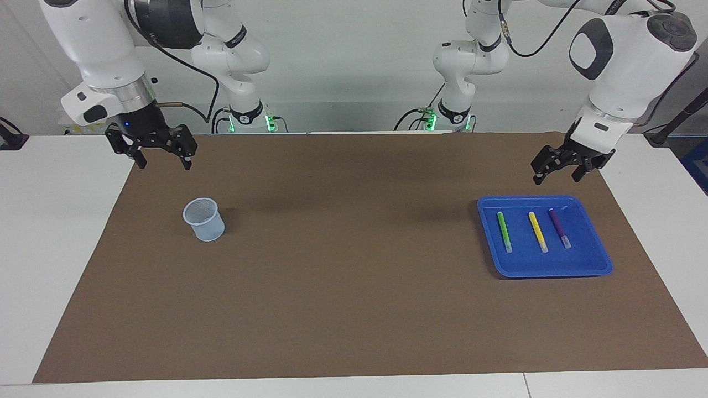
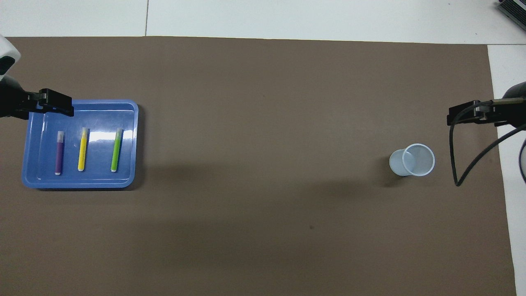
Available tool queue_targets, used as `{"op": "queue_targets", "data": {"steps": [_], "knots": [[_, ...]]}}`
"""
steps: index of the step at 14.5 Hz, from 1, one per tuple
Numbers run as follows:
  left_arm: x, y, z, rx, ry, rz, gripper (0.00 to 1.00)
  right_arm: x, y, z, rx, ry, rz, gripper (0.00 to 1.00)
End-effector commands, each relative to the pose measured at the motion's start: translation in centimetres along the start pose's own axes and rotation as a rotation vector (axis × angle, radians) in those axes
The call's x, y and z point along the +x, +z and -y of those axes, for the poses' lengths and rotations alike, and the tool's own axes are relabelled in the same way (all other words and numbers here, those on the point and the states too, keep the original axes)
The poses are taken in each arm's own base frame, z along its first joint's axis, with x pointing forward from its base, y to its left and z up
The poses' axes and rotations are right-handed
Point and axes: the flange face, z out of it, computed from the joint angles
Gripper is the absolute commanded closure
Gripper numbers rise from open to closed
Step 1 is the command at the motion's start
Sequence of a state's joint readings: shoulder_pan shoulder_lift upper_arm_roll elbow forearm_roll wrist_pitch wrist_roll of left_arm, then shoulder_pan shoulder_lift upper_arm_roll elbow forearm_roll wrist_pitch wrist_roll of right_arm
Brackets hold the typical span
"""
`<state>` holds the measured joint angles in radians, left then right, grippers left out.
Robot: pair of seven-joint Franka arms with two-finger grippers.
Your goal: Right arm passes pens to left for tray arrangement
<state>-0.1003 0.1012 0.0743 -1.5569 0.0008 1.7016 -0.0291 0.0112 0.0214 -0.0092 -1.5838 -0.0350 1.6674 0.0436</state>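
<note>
The blue tray [image 1: 586,260] [image 2: 127,123] lies on the brown mat toward the left arm's end of the table. In it lie three pens side by side: green [image 1: 504,231] [image 2: 116,150], yellow [image 1: 537,231] [image 2: 82,149] and purple [image 1: 558,227] [image 2: 59,153]. My left gripper [image 1: 556,178] [image 2: 61,109] hangs open and empty in the air over the tray's purple-pen side. At the right arm's end, my right gripper [image 1: 165,165] [image 2: 456,117] hangs open and empty over the mat's edge.
A pale translucent cup [image 1: 204,220] [image 2: 413,160] stands upright on the brown mat [image 1: 343,265] below and beside the right gripper. A loose black cable [image 2: 456,164] dangles from the right wrist. White table [image 1: 55,221] borders the mat.
</note>
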Motion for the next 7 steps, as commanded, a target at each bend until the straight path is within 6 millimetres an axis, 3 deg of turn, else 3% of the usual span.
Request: {"op": "queue_targets", "data": {"steps": [1,7], "knots": [[-0.24,-1.06,0.40,0.072,0.021,-0.015,0.00,0.19,-0.26,0.06,-0.007,-0.013,-0.015,0.00],[-0.92,-1.67,0.46,0.060,0.017,0.011,0.00,-0.02,-0.25,0.58,-0.007,-0.024,-0.003,0.00]]}}
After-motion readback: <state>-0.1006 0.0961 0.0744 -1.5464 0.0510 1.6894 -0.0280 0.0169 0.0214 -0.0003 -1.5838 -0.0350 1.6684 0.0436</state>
